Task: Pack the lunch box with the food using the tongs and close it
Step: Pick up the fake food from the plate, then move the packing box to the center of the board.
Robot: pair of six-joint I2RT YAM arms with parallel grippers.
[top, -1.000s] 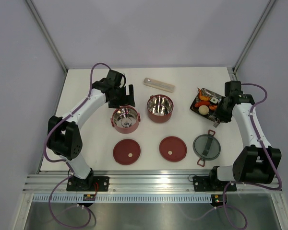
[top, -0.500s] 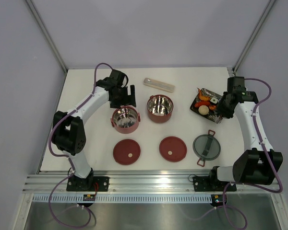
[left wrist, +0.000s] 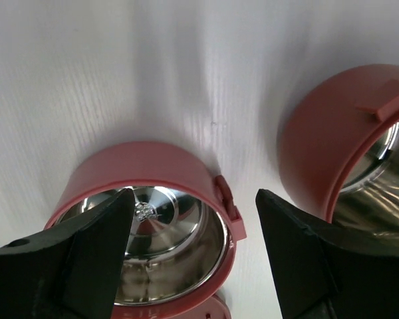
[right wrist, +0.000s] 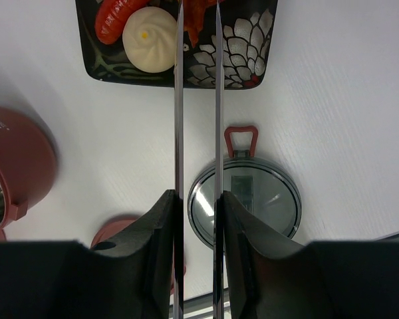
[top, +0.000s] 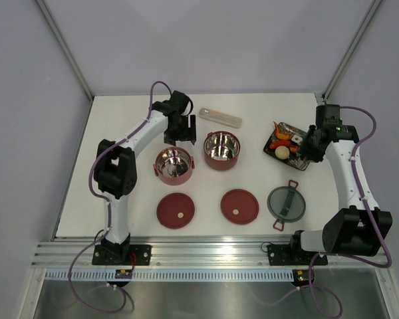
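Two maroon lunch box bowls stand mid-table, the left bowl (top: 174,165) and the right bowl (top: 221,150). My left gripper (top: 185,136) hangs open just behind the gap between them. In the left wrist view the left bowl (left wrist: 146,219) lies under the gripper (left wrist: 194,199), its latch between the jaws, touching neither. My right gripper (right wrist: 198,199) is shut on the silver tongs (right wrist: 179,100). Their two arms run parallel up over the black tray (right wrist: 233,66). Orange-red food (right wrist: 116,16) and a white bun (right wrist: 149,48) lie on it beside the tong tips.
Two flat maroon lids (top: 175,211) (top: 239,206) lie near the front. The grey top lid (top: 286,203) with red latches sits at the front right. A pale cutlery case (top: 220,117) lies behind the right bowl. The tray (top: 287,145) is at the right.
My left arm has swung right, from behind the left bowl to between the two bowls, and its jaws have narrowed a little. The right gripper with the tongs has shifted slightly back.
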